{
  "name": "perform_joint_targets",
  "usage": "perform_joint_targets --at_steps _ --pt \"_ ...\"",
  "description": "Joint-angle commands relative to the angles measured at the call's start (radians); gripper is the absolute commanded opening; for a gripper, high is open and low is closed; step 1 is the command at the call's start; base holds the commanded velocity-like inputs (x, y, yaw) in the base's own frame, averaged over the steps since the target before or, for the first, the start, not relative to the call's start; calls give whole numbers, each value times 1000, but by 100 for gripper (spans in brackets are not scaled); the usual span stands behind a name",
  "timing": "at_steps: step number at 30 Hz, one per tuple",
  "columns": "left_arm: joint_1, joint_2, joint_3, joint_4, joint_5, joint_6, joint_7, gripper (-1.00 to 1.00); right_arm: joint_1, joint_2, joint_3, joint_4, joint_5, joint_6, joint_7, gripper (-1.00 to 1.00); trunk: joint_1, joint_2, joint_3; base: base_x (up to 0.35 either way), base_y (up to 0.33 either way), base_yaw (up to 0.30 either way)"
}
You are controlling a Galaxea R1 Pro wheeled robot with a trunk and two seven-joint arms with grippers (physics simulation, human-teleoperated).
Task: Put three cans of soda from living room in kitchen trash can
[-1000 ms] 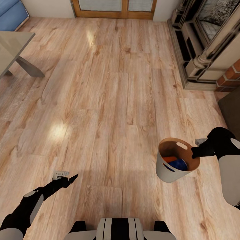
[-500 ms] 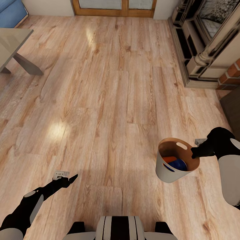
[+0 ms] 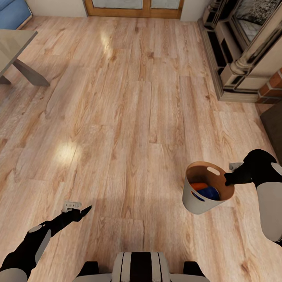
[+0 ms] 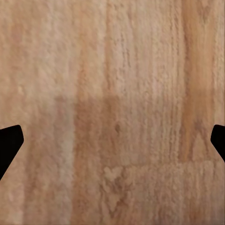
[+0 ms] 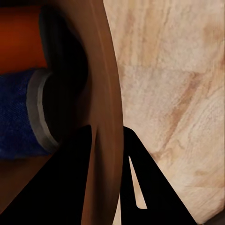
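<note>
My right gripper [image 3: 228,181] is shut on the rim of the tash can [image 3: 194,204], a grey tapered bin with a coppery inside, and holds it above the wood floor at the lower right of the head view. Inside it lie an orange can of soda [image 3: 199,187] and a dark blue one [image 3: 210,193]. The right wrist view shows the bin wall [image 5: 105,84] pinched between the fingers of the right gripper [image 5: 110,140], with the orange can [image 5: 21,42] and blue can [image 5: 16,112] behind it. My left gripper [image 3: 84,211] hangs open over bare floor, its fingertips [image 4: 9,143] far apart.
A glass coffee table [image 3: 15,43] and a blue sofa [image 3: 13,9] sit at the far left. A fireplace with red brick [image 3: 250,51] lines the right side, with a dark cabinet [image 3: 274,125] below it. Wood-framed glass doors [image 3: 133,8] are straight ahead across the wood floor.
The whole picture has slid slightly up, so the camera has moved. Both arms and the bin keep the same pose.
</note>
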Motion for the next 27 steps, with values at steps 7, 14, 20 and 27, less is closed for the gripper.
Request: perform_joint_targets --at_steps 7,14,20,27 --pt "0 0 -5 15 1 0 1 100 0 -1 1 0 -11 8 4 -100 27 -49 -22 0 0 0" --pt "0 0 -18 20 3 0 2 100 0 -2 2 0 -12 8 4 -100 38 -70 -31 0 0 0" --pt "0 0 -19 21 3 -2 2 100 0 -2 5 0 -12 8 4 -100 54 -98 -44 0 0 0" --pt "0 0 -20 21 3 -2 2 100 0 -2 4 0 -13 8 4 -100 80 -147 -66 0 0 0"
